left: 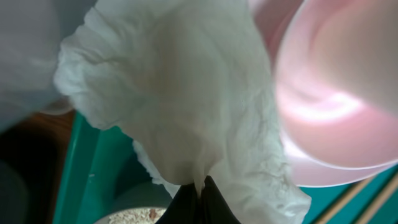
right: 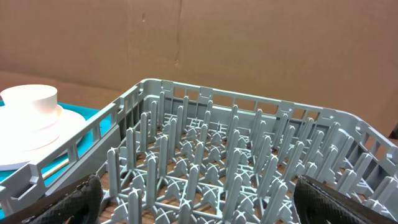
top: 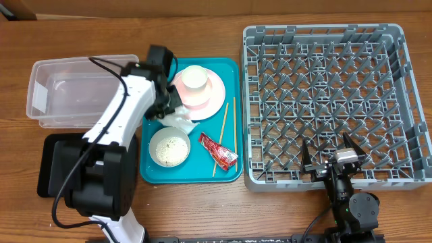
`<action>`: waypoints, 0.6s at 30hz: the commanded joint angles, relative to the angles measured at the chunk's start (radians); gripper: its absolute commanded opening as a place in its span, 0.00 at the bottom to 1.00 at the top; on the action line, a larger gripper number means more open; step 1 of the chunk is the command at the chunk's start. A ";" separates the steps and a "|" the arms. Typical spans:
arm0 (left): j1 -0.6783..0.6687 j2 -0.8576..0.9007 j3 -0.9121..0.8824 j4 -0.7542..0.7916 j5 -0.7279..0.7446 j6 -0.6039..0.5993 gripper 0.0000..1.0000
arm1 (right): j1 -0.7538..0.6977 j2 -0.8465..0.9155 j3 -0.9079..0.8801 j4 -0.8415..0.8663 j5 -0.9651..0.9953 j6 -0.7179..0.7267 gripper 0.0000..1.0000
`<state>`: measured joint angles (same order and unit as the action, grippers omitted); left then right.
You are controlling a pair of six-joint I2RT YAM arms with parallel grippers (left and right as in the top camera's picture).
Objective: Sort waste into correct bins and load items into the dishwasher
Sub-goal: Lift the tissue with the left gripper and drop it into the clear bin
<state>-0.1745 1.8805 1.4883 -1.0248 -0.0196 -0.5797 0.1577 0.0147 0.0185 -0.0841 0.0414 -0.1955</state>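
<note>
Upper-left part of the teal tray, overhead view. Item: crumpled white paper napkin.

Hold: the left gripper is clenching one fold of it at the bottom of the wrist view, with its black tips pressed together on the paper. The bulk is billowing loose above the pinch.

Position: it is sitting just beside the pale pink plate and above the grey-green bowl of rice scraps. Whether it is clear of the tray floor, I cannot tell.

Handling (judgement): the pinch is taking only a thin fold. A straight lift before any sideways travel is looking wise, keeping trailing paper off the plate rim and the cream cup. After that, carrying it leftward to the clear tub or the black tray and releasing well inside the walls.

Appearance: white, soft, deeply creased and ragged-edged. Probably light and prone to snagging.

Other arm: the right gripper is hanging spread wide at the lower edge of the grey rack.
</note>
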 commanded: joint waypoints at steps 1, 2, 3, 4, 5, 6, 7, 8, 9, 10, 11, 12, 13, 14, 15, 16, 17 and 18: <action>0.021 -0.043 0.170 -0.060 -0.013 0.048 0.04 | -0.003 -0.010 -0.010 0.004 0.008 -0.003 1.00; 0.026 -0.049 0.202 -0.077 -0.014 0.049 0.04 | -0.003 -0.010 -0.010 0.004 0.008 -0.003 1.00; 0.033 -0.053 0.239 -0.098 -0.014 0.050 0.04 | -0.003 -0.010 -0.010 0.004 0.008 -0.003 1.00; 0.045 -0.058 0.281 -0.121 -0.014 0.051 0.04 | -0.003 -0.010 -0.010 0.005 0.008 -0.003 1.00; 0.055 -0.060 0.311 -0.138 -0.014 0.053 0.04 | -0.003 -0.010 -0.010 0.004 0.008 -0.003 1.00; 0.071 -0.061 0.342 -0.155 -0.014 0.053 0.04 | -0.003 -0.010 -0.010 0.005 0.008 -0.003 1.00; 0.088 -0.062 0.370 -0.171 -0.014 0.053 0.04 | -0.003 -0.010 -0.010 0.004 0.008 -0.003 1.00; 0.109 -0.063 0.397 -0.185 -0.014 0.055 0.04 | -0.003 -0.010 -0.010 0.005 0.008 -0.003 1.00; 0.127 -0.063 0.413 -0.190 -0.014 0.063 0.04 | -0.003 -0.010 -0.010 0.004 0.008 -0.003 1.00; 0.151 -0.063 0.427 -0.195 -0.014 0.069 0.04 | -0.003 -0.010 -0.010 0.004 0.008 -0.003 1.00; 0.174 -0.063 0.434 -0.195 -0.014 0.073 0.04 | -0.003 -0.010 -0.010 0.004 0.008 -0.003 1.00; 0.200 -0.063 0.438 -0.195 -0.014 0.075 0.04 | -0.003 -0.010 -0.010 0.004 0.008 -0.003 1.00; 0.225 -0.063 0.438 -0.195 -0.014 0.075 0.04 | -0.003 -0.010 -0.010 0.004 0.008 -0.003 1.00; 0.255 -0.063 0.438 -0.195 -0.014 0.076 0.04 | -0.003 -0.010 -0.010 0.005 0.008 -0.003 1.00; 0.285 -0.062 0.438 -0.196 -0.014 0.076 0.04 | -0.003 -0.010 -0.010 0.004 0.008 -0.003 1.00; 0.309 -0.061 0.437 -0.198 -0.014 0.077 0.04 | -0.003 -0.010 -0.010 0.004 0.008 -0.003 1.00; 0.335 -0.061 0.436 -0.199 -0.014 0.079 0.04 | -0.003 -0.010 -0.010 0.004 0.008 -0.003 1.00; 0.355 -0.061 0.434 -0.199 -0.014 0.079 0.04 | -0.003 -0.010 -0.010 0.004 0.008 -0.003 1.00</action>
<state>0.1181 1.8397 1.9079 -1.2186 -0.0204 -0.5220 0.1577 0.0147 0.0185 -0.0834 0.0414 -0.1959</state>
